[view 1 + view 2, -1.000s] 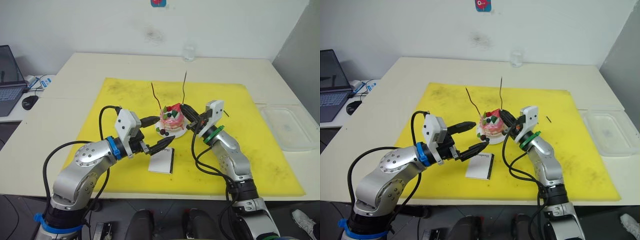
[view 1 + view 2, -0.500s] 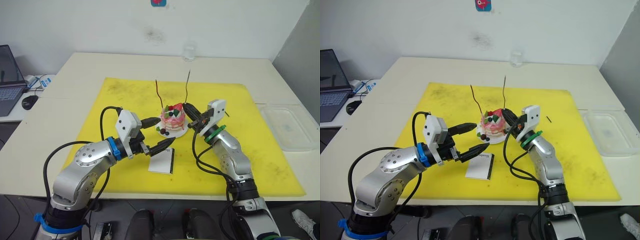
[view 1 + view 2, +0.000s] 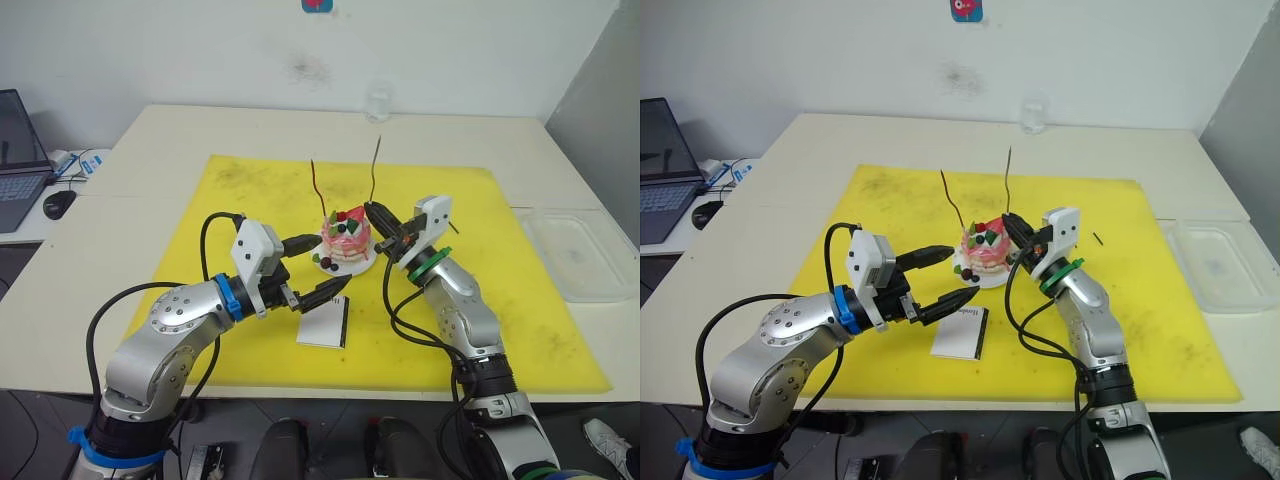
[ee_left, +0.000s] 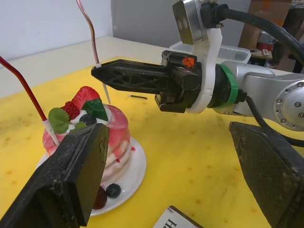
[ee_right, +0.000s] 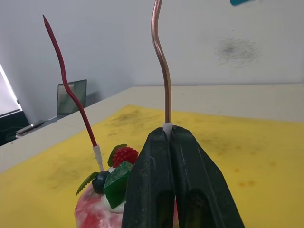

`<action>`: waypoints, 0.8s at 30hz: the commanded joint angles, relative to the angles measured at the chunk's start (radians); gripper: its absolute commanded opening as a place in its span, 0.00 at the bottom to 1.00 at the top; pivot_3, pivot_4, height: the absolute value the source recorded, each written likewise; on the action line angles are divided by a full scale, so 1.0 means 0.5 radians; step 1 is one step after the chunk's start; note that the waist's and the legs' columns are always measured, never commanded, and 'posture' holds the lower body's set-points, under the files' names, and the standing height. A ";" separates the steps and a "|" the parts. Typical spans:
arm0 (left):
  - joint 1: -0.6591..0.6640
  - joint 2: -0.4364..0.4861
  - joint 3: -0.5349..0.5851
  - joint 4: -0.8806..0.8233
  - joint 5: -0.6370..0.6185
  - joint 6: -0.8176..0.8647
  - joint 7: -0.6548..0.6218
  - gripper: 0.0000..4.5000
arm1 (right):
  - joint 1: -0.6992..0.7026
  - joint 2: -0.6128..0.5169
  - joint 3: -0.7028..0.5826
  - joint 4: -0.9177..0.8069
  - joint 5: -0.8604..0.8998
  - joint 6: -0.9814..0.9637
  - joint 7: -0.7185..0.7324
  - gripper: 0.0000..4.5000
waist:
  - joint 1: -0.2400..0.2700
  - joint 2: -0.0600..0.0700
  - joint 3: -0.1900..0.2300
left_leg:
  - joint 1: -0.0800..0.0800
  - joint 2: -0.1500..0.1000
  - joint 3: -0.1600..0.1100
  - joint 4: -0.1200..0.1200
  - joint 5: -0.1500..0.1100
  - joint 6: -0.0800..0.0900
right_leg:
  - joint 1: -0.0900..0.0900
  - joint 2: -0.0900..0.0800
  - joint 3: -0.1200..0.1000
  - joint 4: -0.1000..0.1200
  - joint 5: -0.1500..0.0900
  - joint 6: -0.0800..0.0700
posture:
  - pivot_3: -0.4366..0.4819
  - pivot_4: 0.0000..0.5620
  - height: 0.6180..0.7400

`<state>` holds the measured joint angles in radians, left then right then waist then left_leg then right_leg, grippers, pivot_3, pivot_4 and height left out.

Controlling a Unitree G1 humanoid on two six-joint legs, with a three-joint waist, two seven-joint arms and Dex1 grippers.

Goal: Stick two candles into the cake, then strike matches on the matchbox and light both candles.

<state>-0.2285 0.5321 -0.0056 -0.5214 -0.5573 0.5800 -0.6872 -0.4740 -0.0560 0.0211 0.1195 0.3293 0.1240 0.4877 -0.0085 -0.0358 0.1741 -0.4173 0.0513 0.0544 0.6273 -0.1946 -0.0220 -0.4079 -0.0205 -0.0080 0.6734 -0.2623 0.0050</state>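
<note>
The pink cake (image 3: pixel 345 240) sits on its white plate (image 3: pixel 352 268) in the middle of the yellow mat (image 3: pixel 240 190). A dark red candle (image 3: pixel 318 186) stands stuck in the cake's left side. My right gripper (image 3: pixel 372 212) is shut on the tan candle (image 3: pixel 375 170) and holds it upright at the cake's right top edge. The candle's white foot (image 4: pixel 105 90) reaches the frosting; I cannot tell if it is in. My left gripper (image 3: pixel 325 266) is open just left of the cake, above the white matchbox (image 3: pixel 323 322). A short dark match (image 3: pixel 1097 239) lies to the right.
A clear plastic tray (image 3: pixel 580 255) lies off the mat at the right. A glass (image 3: pixel 377 105) stands at the table's far edge. To the left, a laptop (image 3: pixel 15 170) and a mouse (image 3: pixel 60 204) are on a side table.
My right gripper has shifted very slightly with the tan candle, closer over the cake's top. The red candle now stands more upright. The left arm has not moved.
</note>
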 commanded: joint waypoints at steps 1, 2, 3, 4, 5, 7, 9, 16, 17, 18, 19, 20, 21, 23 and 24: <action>-0.010 0.016 0.036 -0.089 -0.039 -0.011 -0.002 1.00 | 0.011 0.005 -0.001 -0.063 0.020 -0.007 0.019 0.01 | 0.000 0.000 0.000 | 0.000 0.000 0.000 0.000 0.000 0.000 | 0.000 0.000 0.000 0.000 0.000 0.000 | 0.48 0.27 1.00; -0.009 0.018 0.037 -0.090 -0.039 -0.012 -0.003 1.00 | 0.016 0.008 0.002 -0.062 0.021 -0.005 0.018 0.01 | 0.000 0.000 0.000 | 0.000 0.000 0.000 0.000 0.000 0.000 | 0.000 0.000 0.000 0.000 0.000 0.000 | 0.48 0.27 1.00; -0.008 0.019 0.038 -0.090 -0.040 -0.012 -0.004 1.00 | 0.020 0.009 0.003 -0.062 0.022 -0.004 0.018 0.01 | 0.000 0.000 0.000 | 0.000 0.000 0.000 0.000 0.000 0.000 | 0.000 0.000 0.000 0.000 0.000 0.000 | 0.48 0.27 1.00; -0.007 0.020 0.039 -0.090 -0.039 -0.012 -0.004 1.00 | 0.023 0.011 0.003 -0.063 0.024 -0.001 0.018 0.01 | 0.000 0.000 0.000 | 0.000 0.000 0.000 0.000 0.000 0.000 | 0.000 0.000 0.000 -0.001 0.000 0.000 | 0.48 0.27 1.00; -0.005 0.022 0.040 -0.091 -0.040 -0.013 -0.006 1.00 | 0.025 0.013 0.004 -0.066 0.025 0.001 0.017 0.01 | 0.000 0.000 0.000 | 0.000 0.000 0.000 0.000 0.000 0.000 | 0.000 0.000 0.000 -0.001 0.000 0.000 | 0.48 0.27 1.00; -0.003 0.025 0.042 -0.093 -0.041 -0.014 -0.007 1.00 | 0.028 0.015 0.007 -0.070 0.024 0.003 0.017 0.01 | 0.000 0.000 0.000 | 0.000 0.000 0.000 0.000 0.000 0.000 | 0.000 0.000 0.000 -0.001 0.000 0.000 | 0.48 0.27 1.00; -0.006 0.024 0.041 -0.093 -0.041 -0.013 -0.005 1.00 | 0.032 0.014 0.005 -0.068 0.022 0.006 0.017 0.01 | 0.000 0.000 0.000 | 0.000 0.000 0.000 0.000 0.000 0.000 | 0.000 0.000 0.000 -0.001 0.000 0.000 | 0.48 0.27 1.00; -0.004 0.023 0.038 -0.100 -0.044 -0.008 0.000 1.00 | 0.056 0.021 -0.028 0.010 0.000 -0.003 -0.039 0.01 | 0.000 0.000 0.000 | -0.001 0.000 0.000 -0.001 0.000 0.000 | 0.000 -0.001 0.000 -0.001 0.000 0.000 | 0.48 0.27 1.00; -0.004 0.024 0.038 -0.100 -0.045 -0.007 0.000 1.00 | 0.058 0.020 -0.034 0.020 0.000 -0.007 -0.048 0.01 | 0.000 0.000 0.000 | -0.001 0.000 0.000 -0.001 0.000 0.000 | 0.000 -0.001 0.000 -0.001 0.000 0.000 | 0.48 0.27 1.00; -0.005 0.025 0.038 -0.100 -0.046 -0.007 0.001 1.00 | 0.059 0.017 -0.039 0.028 0.000 -0.011 -0.051 0.01 | 0.000 0.000 0.000 | -0.001 0.000 0.000 -0.001 0.000 0.000 | 0.000 -0.001 0.000 -0.001 0.000 0.000 | 0.48 0.27 1.00; -0.004 0.027 0.038 -0.102 -0.047 -0.007 0.002 1.00 | 0.062 0.015 -0.042 0.029 0.002 -0.012 -0.054 0.01 | 0.000 0.000 0.000 | -0.001 0.000 0.000 -0.001 0.000 0.000 | 0.000 -0.001 0.000 -0.001 0.000 0.000 | 0.48 0.27 1.00; -0.003 0.028 0.038 -0.103 -0.048 -0.007 0.004 1.00 | 0.063 0.012 -0.045 0.028 0.003 -0.014 -0.057 0.01 | 0.000 0.000 0.000 | -0.001 0.000 0.000 -0.001 0.000 0.000 | 0.000 -0.001 0.000 -0.002 0.000 0.000 | 0.48 0.27 1.00; -0.003 0.028 0.038 -0.104 -0.049 -0.007 0.005 1.00 | 0.065 0.009 -0.045 0.027 0.002 -0.016 -0.058 0.01 | 0.000 0.000 0.000 | -0.001 0.000 0.000 -0.001 0.000 0.000 | 0.000 -0.001 0.000 -0.002 0.000 0.000 | 0.48 0.27 1.00; -0.002 0.028 0.037 -0.105 -0.051 -0.007 0.008 1.00 | 0.070 0.006 -0.046 0.019 0.004 -0.019 -0.063 0.01 | 0.000 0.000 0.000 | -0.001 0.000 0.000 -0.001 0.000 0.000 | 0.000 -0.001 0.000 -0.002 0.000 0.000 | 0.48 0.27 1.00; -0.002 0.028 0.037 -0.105 -0.051 -0.007 0.009 1.00 | 0.074 0.004 -0.046 0.011 0.006 -0.019 -0.066 0.01 | 0.000 0.000 0.000 | -0.001 0.000 0.000 -0.001 0.000 0.000 | 0.000 -0.001 0.000 -0.002 0.000 0.000 | 0.48 0.27 1.00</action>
<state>-0.2270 0.5395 -0.0055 -0.5387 -0.5693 0.5812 -0.6867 -0.4431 -0.0501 0.0176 0.1447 0.3315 0.1257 0.4571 -0.0086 -0.0358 0.1742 -0.4176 0.0513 0.0545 0.6268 -0.1946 -0.0221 -0.4080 -0.0210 -0.0079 0.6726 -0.2624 0.0048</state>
